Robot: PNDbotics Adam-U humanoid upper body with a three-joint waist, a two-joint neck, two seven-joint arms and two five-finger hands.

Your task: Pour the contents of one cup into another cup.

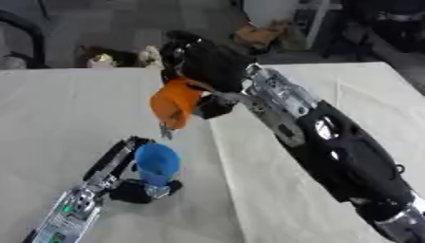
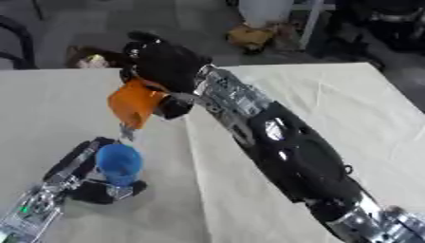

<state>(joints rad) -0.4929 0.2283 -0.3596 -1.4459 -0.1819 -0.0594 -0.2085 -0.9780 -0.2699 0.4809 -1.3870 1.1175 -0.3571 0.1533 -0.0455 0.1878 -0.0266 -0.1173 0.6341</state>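
Left eye view shows the pour under way rather than finished: the right hand (image 1: pixel 207 64) has its fingers curled round the orange cup (image 1: pixel 174 102), held in the air and tipped steeply so that its mouth faces down and toward the robot's left. Just below that mouth hangs something small and pale (image 1: pixel 166 131), perhaps the contents leaving the cup, though what it is cannot be made out. Beneath it and slightly nearer the robot is the blue cup (image 1: pixel 157 162), held upright just above the bench (image 1: pixel 50 114), with the left hand (image 1: pixel 137 187) wrapped about its lower part, fingers closed on it to steady it. The two cups are apart, not touching, the orange one above and a little beyond the blue one's rim. Judging by this, the lifting, carrying and tilting are done, and the transfer itself looks to be in progress. How much remains inside the orange cup cannot be seen. Left to do, by my reckoning, are emptying it fully, righting it and setting it back on the bench.
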